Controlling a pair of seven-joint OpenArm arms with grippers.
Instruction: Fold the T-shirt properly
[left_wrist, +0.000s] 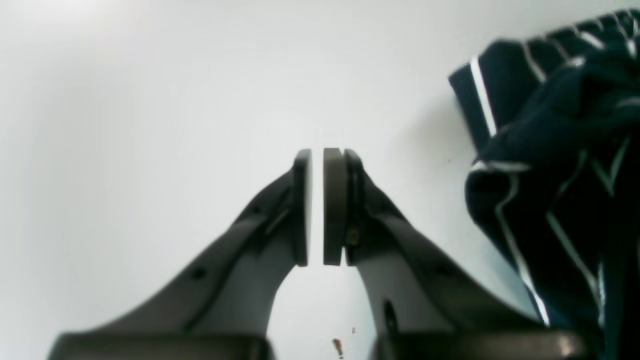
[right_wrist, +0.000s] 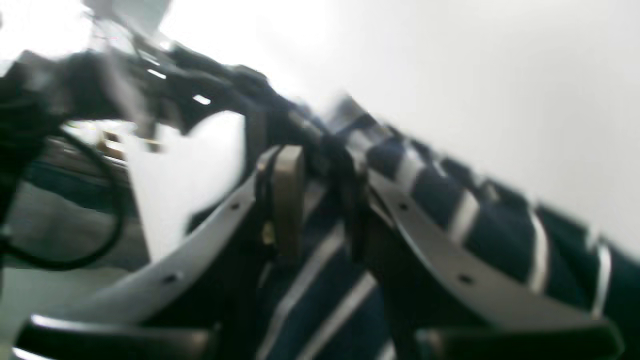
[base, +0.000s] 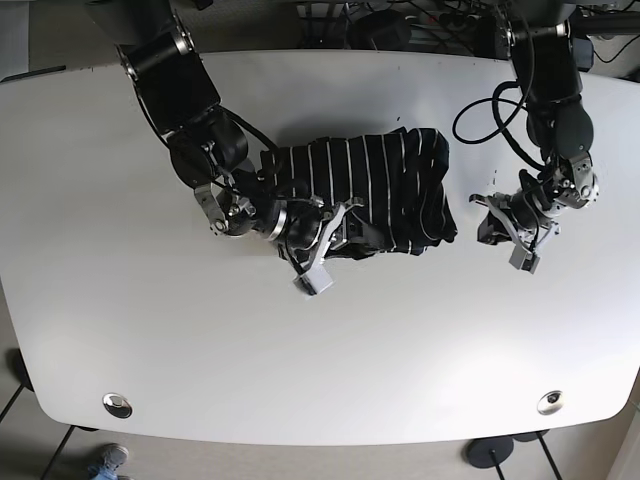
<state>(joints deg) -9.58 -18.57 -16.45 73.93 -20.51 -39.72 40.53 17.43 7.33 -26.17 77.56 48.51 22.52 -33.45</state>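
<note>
The T-shirt, dark navy with thin white stripes, lies bunched in a rough block at the middle of the white table. My right gripper sits at the shirt's front left edge. In the blurred right wrist view the right gripper is shut on a fold of the T-shirt, with striped cloth between its fingers. My left gripper moves above the table just off the shirt's right edge, apart from it. In the left wrist view the left gripper is shut over bare table with nothing between its pads; the T-shirt is at the right.
A black cable loop hangs beside the left arm near the table's back right. Two metal discs sit near the table's front corners. Floor and chair bases show beyond the table's front edge.
</note>
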